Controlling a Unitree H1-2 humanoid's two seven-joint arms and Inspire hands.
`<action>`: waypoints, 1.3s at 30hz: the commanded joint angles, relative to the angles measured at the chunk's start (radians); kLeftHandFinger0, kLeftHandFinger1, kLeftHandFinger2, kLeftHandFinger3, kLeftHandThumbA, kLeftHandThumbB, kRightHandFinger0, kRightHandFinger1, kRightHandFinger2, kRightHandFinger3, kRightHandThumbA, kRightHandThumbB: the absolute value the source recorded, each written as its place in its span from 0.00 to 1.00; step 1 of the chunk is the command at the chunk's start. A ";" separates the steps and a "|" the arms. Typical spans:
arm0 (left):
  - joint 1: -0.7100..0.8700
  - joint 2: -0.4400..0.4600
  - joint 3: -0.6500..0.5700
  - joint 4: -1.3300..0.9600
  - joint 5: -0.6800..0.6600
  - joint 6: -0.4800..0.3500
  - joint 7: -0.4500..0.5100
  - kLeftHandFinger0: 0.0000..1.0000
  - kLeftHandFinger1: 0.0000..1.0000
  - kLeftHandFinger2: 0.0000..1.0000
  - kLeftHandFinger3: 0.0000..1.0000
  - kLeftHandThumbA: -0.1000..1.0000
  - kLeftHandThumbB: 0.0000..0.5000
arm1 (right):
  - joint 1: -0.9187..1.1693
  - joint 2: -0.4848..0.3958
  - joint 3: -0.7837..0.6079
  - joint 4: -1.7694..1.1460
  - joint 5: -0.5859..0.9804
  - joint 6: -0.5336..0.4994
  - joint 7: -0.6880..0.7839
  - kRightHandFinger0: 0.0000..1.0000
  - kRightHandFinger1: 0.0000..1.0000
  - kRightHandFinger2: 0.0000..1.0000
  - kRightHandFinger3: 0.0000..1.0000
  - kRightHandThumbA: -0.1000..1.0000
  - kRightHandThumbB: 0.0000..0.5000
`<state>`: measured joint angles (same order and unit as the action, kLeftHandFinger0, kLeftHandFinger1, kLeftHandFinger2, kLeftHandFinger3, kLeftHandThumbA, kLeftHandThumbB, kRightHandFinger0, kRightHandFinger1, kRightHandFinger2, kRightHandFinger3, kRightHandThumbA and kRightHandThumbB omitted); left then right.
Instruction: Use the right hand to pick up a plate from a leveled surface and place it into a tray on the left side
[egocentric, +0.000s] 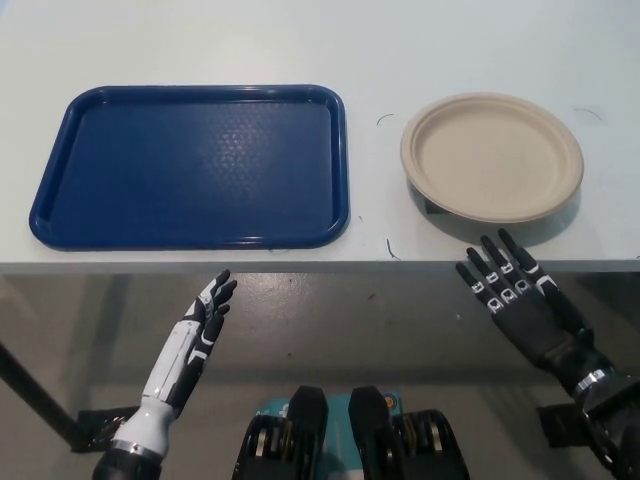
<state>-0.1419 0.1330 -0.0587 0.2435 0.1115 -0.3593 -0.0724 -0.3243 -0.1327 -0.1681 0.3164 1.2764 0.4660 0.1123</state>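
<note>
A beige round plate sits on a small dark support above the pale table, right of centre. A dark blue tray with nothing in it sits to its left. My black right hand is open with fingers spread, its fingertips just at the table's front edge, a short way below the plate and not touching it. Below the table edge at lower left, my white left hand rests open, palm turned inward, under the tray's near side.
The table's front edge runs across the picture below tray and plate. A grey floor shows beneath it. A few small dark marks dot the tabletop between tray and plate.
</note>
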 joint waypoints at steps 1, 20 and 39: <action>-0.031 0.017 -0.004 -0.008 -0.004 -0.038 -0.012 1.00 1.00 1.00 1.00 1.00 1.00 | -0.065 0.003 -0.025 0.004 -0.034 0.004 0.023 1.00 1.00 1.00 1.00 1.00 0.80; -0.031 0.016 -0.008 -0.016 0.000 -0.036 -0.017 1.00 1.00 1.00 1.00 1.00 1.00 | -0.210 -0.046 0.039 0.067 -0.203 0.004 -0.398 0.00 0.00 0.16 0.24 0.84 0.34; -0.058 0.021 -0.006 0.011 -0.003 -0.053 -0.025 1.00 1.00 1.00 1.00 1.00 1.00 | -0.189 -0.091 0.132 0.022 -0.064 0.004 -0.492 0.00 0.19 0.45 0.66 0.84 0.26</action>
<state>-0.1738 0.1362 -0.0589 0.2542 0.1144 -0.3634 -0.0867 -0.4866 -0.1902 -0.0452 0.3550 1.1958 0.4680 -0.3071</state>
